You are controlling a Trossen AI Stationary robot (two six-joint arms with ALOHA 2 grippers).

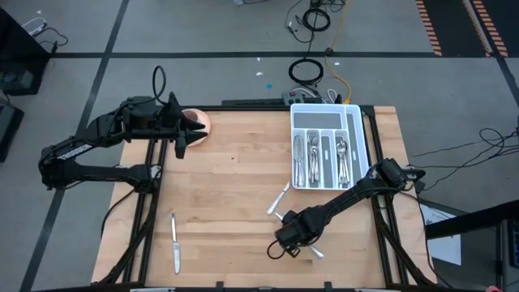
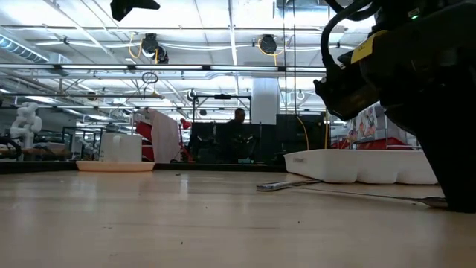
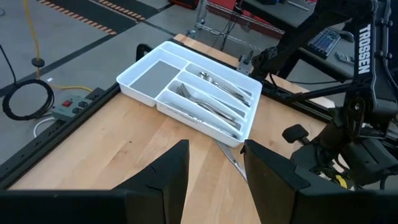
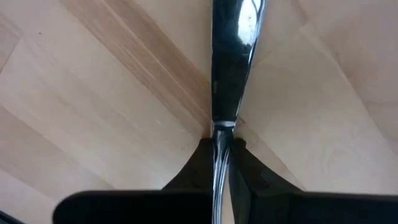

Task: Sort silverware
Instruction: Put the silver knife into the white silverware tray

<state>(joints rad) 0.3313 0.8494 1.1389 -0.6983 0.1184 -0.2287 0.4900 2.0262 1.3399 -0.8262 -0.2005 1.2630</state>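
Pinching thin polished utensil (image 4: 231,56) at handle, flat on table (image 1: 227,195) — right gripper (image 4: 217,155) clenched on it; stiff, light, slippery. Left gripper (image 3: 214,171) parted, empty.

- Left arm (image 1: 97,150): dark, chunky links, black cable looping over the wrist.
- Right arm (image 1: 349,195): same dark build, white TROSSEN lettering along one link in the left wrist view.
- Yellow sticker (image 2: 362,48) on the black housing, low view.
- Fingers (image 3: 273,177): black, matte, wedge-shaped with angled edges.
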